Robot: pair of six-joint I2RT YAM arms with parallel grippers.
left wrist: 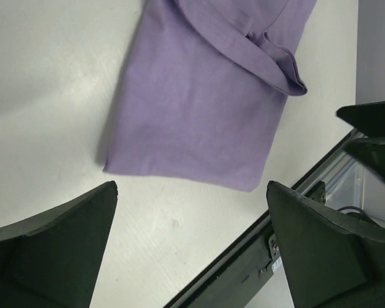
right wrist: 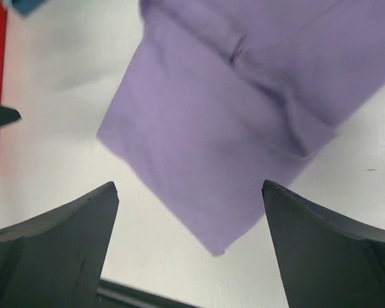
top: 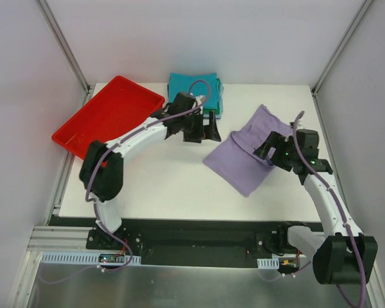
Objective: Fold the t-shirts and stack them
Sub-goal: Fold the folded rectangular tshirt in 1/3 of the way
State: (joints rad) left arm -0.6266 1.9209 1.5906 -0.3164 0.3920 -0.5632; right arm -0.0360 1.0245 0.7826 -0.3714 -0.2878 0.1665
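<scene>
The lavender-purple t-shirt [top: 244,163] lies folded into a slanted rectangle on the white table, right of centre, with a fold across its middle. It also shows in the left wrist view [left wrist: 199,102] and the right wrist view [right wrist: 224,115]. A stack of folded t-shirts [top: 192,86], teal on top, sits at the back centre. My left gripper [top: 202,133] is open and empty, just in front of the stack and left of the purple shirt [left wrist: 191,189]. My right gripper [top: 264,154] is open and empty, hovering over the purple shirt's right part [right wrist: 189,185].
A red plastic tray [top: 109,115] lies tilted at the back left, partly over the table edge. The white table [top: 167,186] ends at a black rail along its near edge [left wrist: 244,256]. Grey walls and metal posts enclose the back and sides.
</scene>
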